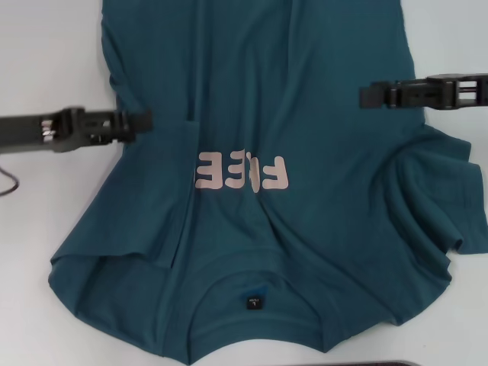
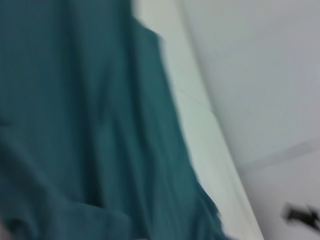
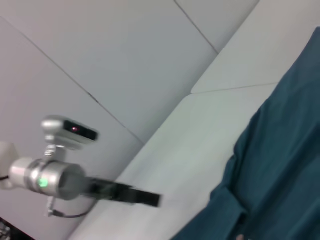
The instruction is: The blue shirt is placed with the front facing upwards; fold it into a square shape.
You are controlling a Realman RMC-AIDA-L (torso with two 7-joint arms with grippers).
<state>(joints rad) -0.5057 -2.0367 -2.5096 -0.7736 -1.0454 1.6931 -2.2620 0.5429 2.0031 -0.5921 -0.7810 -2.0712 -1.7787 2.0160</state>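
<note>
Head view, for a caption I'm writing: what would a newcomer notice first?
The blue shirt covers most of the white table, front up, pink letters mid-chest, collar nearest the robot. The left gripper and right gripper reach in from either side over its edges.

Left claw (image 1: 145,120), right claw (image 1: 366,95) level, facing inward

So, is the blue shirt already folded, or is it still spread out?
Still mostly spread: the blue shirt lies front up, letters showing, left sleeve folded in, right sleeve out and wrinkled. The left gripper and right gripper are at its side edges.
</note>
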